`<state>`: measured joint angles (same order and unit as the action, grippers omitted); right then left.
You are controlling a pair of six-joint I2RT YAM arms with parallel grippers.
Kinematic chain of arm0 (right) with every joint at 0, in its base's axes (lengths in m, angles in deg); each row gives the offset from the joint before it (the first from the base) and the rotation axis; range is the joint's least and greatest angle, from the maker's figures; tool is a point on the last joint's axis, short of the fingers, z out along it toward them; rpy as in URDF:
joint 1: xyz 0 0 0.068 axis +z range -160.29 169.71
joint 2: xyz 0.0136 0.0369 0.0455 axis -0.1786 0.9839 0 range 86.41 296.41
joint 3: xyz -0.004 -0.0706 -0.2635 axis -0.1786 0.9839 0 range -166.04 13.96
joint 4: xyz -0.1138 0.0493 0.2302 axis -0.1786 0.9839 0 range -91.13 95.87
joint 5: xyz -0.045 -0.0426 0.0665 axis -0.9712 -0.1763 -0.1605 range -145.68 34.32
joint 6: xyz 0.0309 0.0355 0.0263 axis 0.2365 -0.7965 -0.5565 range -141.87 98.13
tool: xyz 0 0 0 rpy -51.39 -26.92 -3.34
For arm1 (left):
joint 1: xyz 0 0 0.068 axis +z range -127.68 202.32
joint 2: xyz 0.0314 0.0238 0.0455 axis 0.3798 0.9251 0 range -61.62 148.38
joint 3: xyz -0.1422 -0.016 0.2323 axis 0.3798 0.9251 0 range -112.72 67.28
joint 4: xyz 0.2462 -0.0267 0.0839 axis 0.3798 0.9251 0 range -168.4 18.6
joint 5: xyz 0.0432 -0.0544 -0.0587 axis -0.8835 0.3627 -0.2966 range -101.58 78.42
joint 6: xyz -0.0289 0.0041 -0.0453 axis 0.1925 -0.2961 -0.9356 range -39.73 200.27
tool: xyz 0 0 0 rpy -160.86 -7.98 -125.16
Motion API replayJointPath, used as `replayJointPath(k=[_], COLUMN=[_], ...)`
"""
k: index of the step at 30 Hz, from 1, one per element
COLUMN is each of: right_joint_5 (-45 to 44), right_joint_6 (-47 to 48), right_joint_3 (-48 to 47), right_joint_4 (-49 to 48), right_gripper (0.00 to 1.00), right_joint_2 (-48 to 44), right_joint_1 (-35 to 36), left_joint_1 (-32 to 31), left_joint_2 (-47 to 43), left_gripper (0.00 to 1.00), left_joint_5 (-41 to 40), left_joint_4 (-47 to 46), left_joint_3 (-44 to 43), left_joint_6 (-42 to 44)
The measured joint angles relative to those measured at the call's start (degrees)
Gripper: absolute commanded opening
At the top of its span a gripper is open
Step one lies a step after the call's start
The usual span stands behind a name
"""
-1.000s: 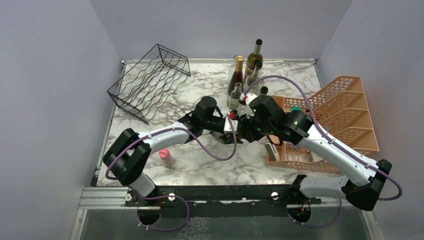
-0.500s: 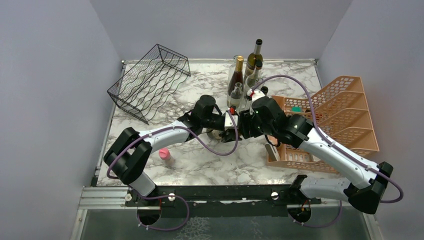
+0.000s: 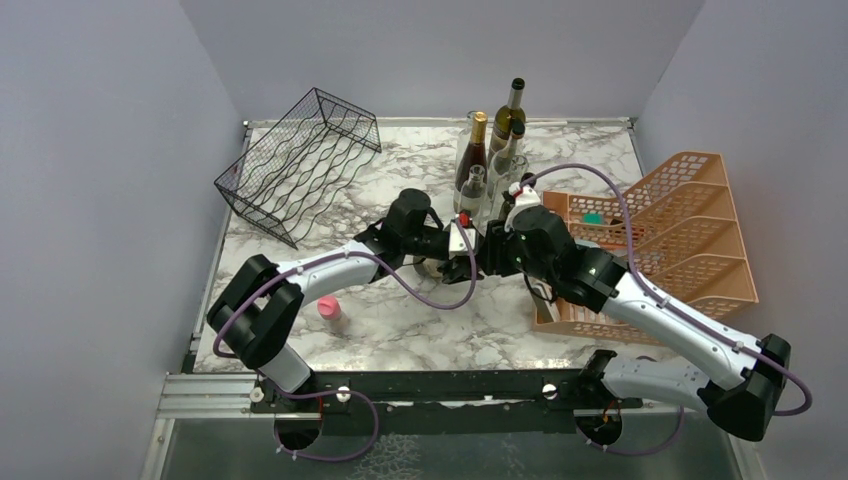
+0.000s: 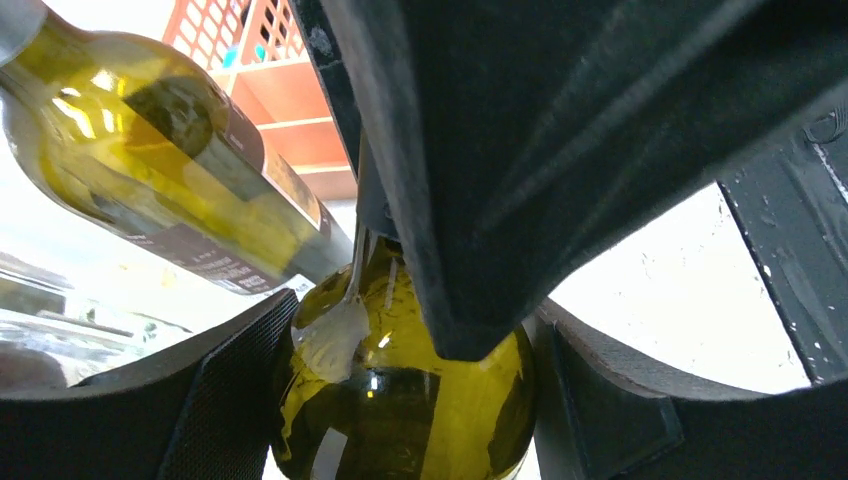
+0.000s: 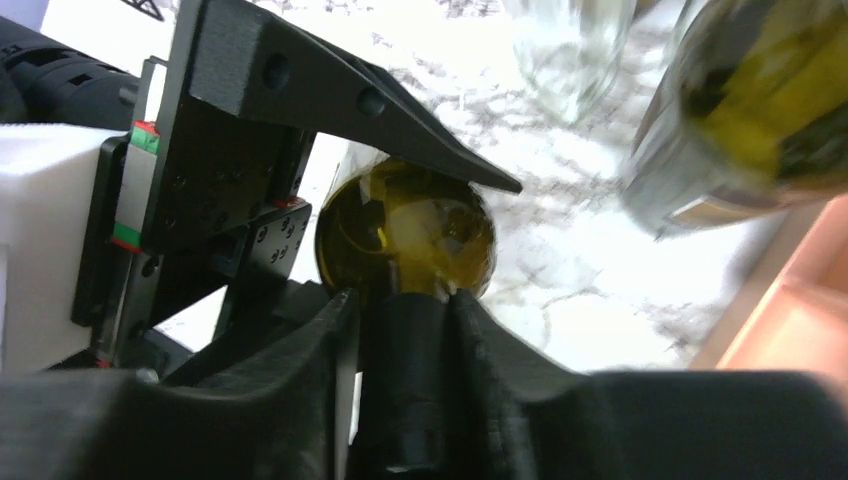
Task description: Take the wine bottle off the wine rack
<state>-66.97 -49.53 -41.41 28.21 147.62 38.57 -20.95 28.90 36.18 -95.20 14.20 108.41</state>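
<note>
Wine bottle (image 5: 405, 235), mid-frame and well apart from the wine rack (image 3: 300, 165) at upper left, is pinched by the neck in the right gripper (image 5: 405, 312), its belly clamped in the left gripper (image 4: 400, 420), probably sharing the weight.

"How much of the wine bottle (image 4: 405, 400) shows at the left wrist?"
"Little — the right gripper's finger (image 4: 560, 150) covers its neck, the bottom edge cuts its body."
"The second bottle (image 5: 760, 100), right wrist?"
"Blurred, clipped by the frame."
</note>
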Motion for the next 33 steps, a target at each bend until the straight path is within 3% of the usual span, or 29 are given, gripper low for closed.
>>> replayJointPath(k=[2, 5, 8, 16, 23, 33], right_joint_5=[0.0, -0.44, -0.74, -1.31, -2.86, -3.04], right_joint_6=[-0.76, -0.04, 0.66, 4.02, 6.45, 9.51], right_joint_3=[1.05, 1.2, 1.07, -2.97, -9.46, -19.02], right_joint_4=[-1.88, -2.54, -2.82, -1.57, 4.39, 14.84], right_gripper=[0.19, 0.04, 0.01, 0.01, 0.01, 0.01], right_joint_2=[-1.2, -1.75, -1.46, 2.54, 5.84, 11.74], right_joint_1=[-0.17, -0.11, -0.11, 0.31, 0.28, 0.31], left_joint_1=[0.2, 0.02, 0.11, 0.17, 3.98, 12.48], left_joint_2=[-0.07, -0.09, -0.11, -5.07, -13.62, -20.63], left_gripper=[0.39, 0.75, 0.97, 0.99, 0.99, 0.99], left_joint_5=[0.11, -0.13, -0.48, -2.64, -3.87, -17.84], left_joint_4=[-0.11, -0.02, -0.04, -0.24, -0.87, -11.19], left_joint_3=[-0.13, -0.66, -0.63, -0.48, 0.83, 4.74], left_joint_6=[0.79, 0.57, 0.57, 0.68, 1.66, -0.96])
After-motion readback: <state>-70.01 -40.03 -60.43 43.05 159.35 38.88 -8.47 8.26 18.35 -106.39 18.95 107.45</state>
